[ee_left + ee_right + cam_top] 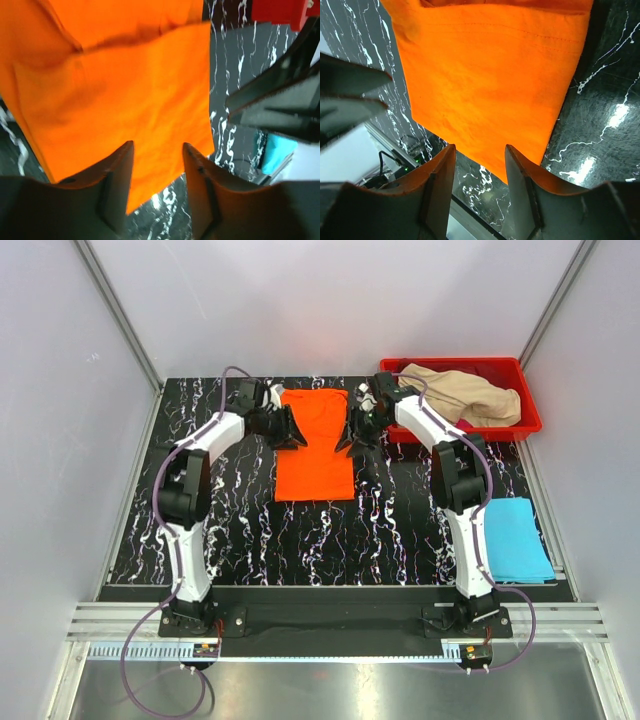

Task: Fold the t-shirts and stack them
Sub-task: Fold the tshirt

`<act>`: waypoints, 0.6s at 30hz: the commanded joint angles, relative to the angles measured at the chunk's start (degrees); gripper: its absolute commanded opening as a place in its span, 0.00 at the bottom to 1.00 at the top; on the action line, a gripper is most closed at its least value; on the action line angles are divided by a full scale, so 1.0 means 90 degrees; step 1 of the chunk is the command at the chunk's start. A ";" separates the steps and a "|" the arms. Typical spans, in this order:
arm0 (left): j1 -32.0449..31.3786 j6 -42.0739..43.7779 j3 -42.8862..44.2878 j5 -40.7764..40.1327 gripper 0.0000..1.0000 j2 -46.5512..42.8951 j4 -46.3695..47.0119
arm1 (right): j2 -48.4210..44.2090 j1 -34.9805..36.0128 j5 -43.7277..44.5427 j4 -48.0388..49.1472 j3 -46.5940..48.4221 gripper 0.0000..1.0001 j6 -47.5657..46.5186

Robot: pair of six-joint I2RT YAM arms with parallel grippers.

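The bright orange t-shirt [315, 445] lies flat, folded into a long rectangle, at the back middle of the table; it fills both wrist views [125, 95] [490, 85]. My left gripper [293, 430] hovers open and empty at its left edge [157, 150]. My right gripper [350, 435] hovers open and empty at its right edge [480, 150]. The beige t-shirt [465, 393] lies crumpled in the red bin [530, 420]. The light blue t-shirt [515, 538] lies folded at the right front. The magenta t-shirt is just visible in the red bin, beneath the beige one.
The red bin stands at the back right corner, close behind my right arm. Black marbled table [300, 540] stretches in front of the orange shirt. White walls enclose the sides and back.
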 commanded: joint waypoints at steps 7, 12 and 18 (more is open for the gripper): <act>0.0368 0.0292 0.1197 0.0401 0.35 0.1345 -0.0115 | -0.0305 -0.0050 -0.0165 0.0264 -0.0257 0.48 0.0008; 0.0681 0.0517 0.1519 0.0127 0.29 0.1687 -0.0427 | -0.0764 -0.0060 -0.0028 0.0205 -0.0833 0.48 -0.0090; 0.0857 0.0547 0.1540 0.0439 0.37 0.1221 -0.0496 | -0.1252 0.0018 -0.0184 0.0498 -0.1703 0.47 0.0008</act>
